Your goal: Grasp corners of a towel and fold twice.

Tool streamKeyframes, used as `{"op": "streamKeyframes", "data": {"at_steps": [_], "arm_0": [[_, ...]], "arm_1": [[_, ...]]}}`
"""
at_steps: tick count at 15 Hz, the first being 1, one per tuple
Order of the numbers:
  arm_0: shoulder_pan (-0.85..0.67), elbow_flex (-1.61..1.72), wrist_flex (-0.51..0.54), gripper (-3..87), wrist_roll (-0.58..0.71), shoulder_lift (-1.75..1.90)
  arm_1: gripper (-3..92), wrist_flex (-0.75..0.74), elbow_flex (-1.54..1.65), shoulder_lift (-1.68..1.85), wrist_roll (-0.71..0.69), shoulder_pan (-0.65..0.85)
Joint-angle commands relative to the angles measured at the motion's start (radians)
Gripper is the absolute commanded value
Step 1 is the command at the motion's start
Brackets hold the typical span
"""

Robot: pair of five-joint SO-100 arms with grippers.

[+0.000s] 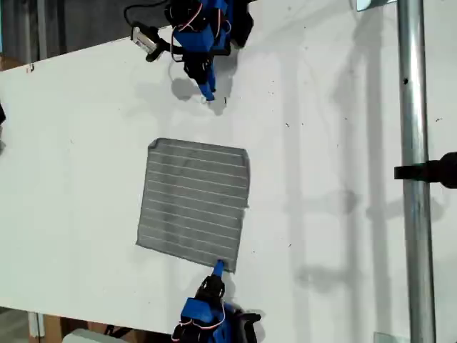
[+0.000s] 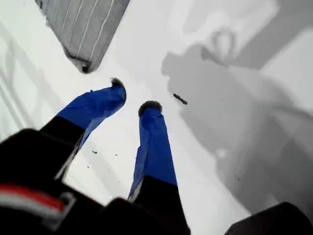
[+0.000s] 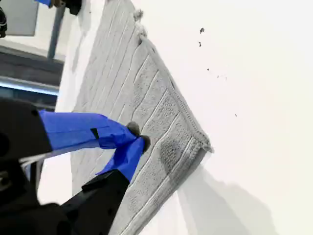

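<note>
The towel [image 1: 194, 203] lies flat mid-table [image 1: 335, 179], unfolded. My second gripper [image 3: 138, 137], at the exterior view's bottom, sits with its fingers nearly together over the near corner [image 3: 200, 143], likely pinching the cloth, though I cannot be sure. My first gripper [image 2: 132, 98] hovers off the far edge, fingers narrowly parted, holding nothing, probably waiting its turn.

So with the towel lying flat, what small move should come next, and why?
Probably bring my first gripper over to the towel's nearest corner: its jaws hang open above bare table, clear of the cloth, while my second gripper looks pinched shut at the towel's opposite edge.
</note>
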Motion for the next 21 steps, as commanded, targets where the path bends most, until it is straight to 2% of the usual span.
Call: {"op": "streamKeyframes", "data": {"at_steps": [1,7,10,14,21], "arm_0": [[-0.127,0.006,-0.037,-3.0,-0.420,-0.002],[-0.103,0.006,-0.041,-3.0,-0.431,-0.002],[-0.109,0.006,-0.037,-3.0,-0.442,-0.002],[-0.115,0.006,-0.040,-3.0,-0.433,-0.002],[-0.112,0.006,-0.040,-3.0,-0.440,-0.002]], "arm_1": [[0.7,-0.051,-0.031,0.002,-0.259,-0.052],[-0.2,-0.100,-0.046,0.002,-0.233,-0.077],[-0.2,-0.149,-0.196,-0.069,-0.242,-0.124],[-0.2,-0.241,-0.681,-0.744,-0.305,-0.242],[-0.2,-0.127,-1.485,-1.582,-0.305,-0.426]]}}
